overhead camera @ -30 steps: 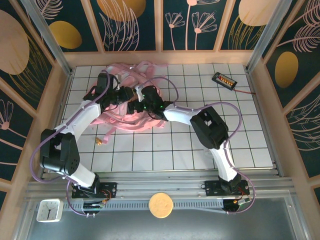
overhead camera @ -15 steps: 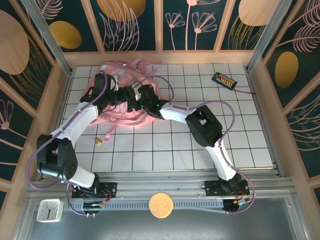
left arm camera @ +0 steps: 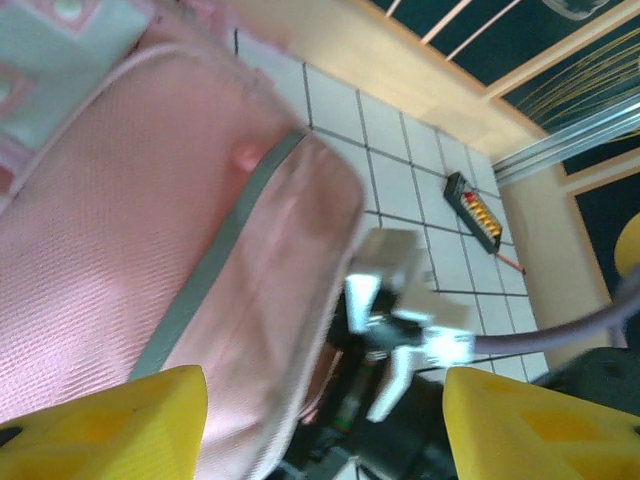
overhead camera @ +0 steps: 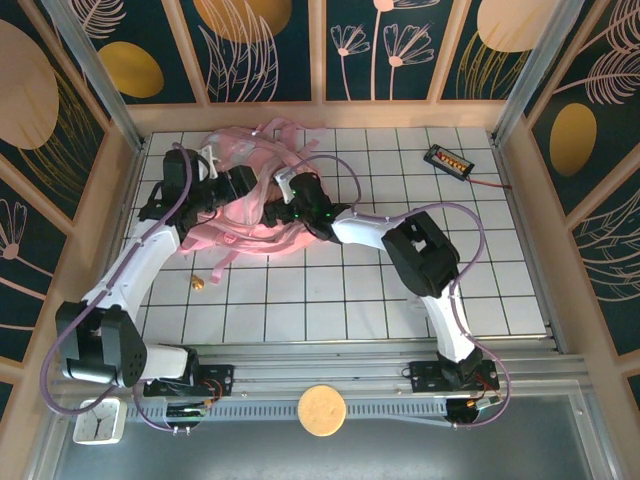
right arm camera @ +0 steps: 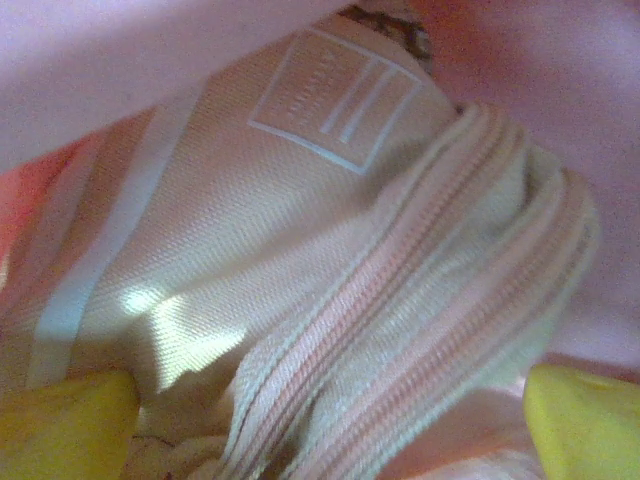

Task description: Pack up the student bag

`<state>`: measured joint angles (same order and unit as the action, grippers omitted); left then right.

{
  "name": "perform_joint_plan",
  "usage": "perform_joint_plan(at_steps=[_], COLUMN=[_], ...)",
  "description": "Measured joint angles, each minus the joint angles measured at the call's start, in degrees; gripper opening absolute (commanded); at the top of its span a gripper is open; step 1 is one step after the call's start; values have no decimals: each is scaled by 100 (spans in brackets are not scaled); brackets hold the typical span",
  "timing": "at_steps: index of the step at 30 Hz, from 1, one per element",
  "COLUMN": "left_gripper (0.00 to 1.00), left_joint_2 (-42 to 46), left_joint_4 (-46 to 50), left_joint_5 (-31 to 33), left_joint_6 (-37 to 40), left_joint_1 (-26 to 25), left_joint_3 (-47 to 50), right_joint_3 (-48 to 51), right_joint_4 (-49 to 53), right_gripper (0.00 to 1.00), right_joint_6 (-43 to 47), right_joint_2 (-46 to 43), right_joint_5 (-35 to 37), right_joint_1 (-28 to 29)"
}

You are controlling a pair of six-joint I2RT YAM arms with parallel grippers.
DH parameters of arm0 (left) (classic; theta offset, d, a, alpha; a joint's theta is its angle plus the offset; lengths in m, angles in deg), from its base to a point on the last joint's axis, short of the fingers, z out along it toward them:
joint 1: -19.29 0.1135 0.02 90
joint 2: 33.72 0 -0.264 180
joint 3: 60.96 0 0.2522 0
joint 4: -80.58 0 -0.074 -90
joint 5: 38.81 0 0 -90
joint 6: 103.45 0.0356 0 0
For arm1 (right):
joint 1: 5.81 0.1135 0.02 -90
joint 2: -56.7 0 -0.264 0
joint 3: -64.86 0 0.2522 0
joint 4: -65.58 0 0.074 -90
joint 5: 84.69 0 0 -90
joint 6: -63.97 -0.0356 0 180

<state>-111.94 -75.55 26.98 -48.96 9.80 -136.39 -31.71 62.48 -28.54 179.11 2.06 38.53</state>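
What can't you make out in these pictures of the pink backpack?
- Top external: inside the pink backpack, covered by the left arm, the right arm and tangled straps.
- Right wrist: lettering on the label, blurred; whether the pale zipped fabric is a separate pouch, cropped too tightly.
- Top external: the small brass object on the table, too small to identify.

The right arm point(overhead camera: 365, 228) hides part of the student bag point(overhead camera: 240, 228); a label point(right arm camera: 335, 100) is unreadable.
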Motion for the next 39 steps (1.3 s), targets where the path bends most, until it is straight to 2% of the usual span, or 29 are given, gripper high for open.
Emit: perform_joint_plan(at_steps=[11, 18, 24, 25, 31, 36, 39], left_gripper=[64, 64, 63, 63, 62, 63, 67], left_joint_2=[-31, -33, -74, -101, -223, -372, -546], left_joint_4=[-111, -149, -328, -354, -485, -761, -896], left_joint_5=[-76, -87, -114, -133, -127, -153, -216], left_joint_6=[-20, -114, -212, -212, -140, -72, 2], left_joint_1=[199, 328, 341, 341, 365, 595, 761], left_joint_3=[260, 448, 761, 787, 833, 914, 918], right_joint_3=[776, 1023, 1375, 1416, 1609, 1386, 1058], right_joint_4=[-575, -448, -352, -321, -365, -321, -350], right_gripper=[99, 99, 99, 96, 41, 28, 26], right_joint_6=[-1038, -1976, -3381, -3668, -5263, -5796, -5963], right_joint_2=[-752, -1034, -1478, -1554, -1790, -1534, -1119], right_joint_5=[-1314, -1685, -2269, -2404, -3412, -3976, -4205], right_joint_1=[-695, -922, -1281, -1349, -1683, -1631, -1569])
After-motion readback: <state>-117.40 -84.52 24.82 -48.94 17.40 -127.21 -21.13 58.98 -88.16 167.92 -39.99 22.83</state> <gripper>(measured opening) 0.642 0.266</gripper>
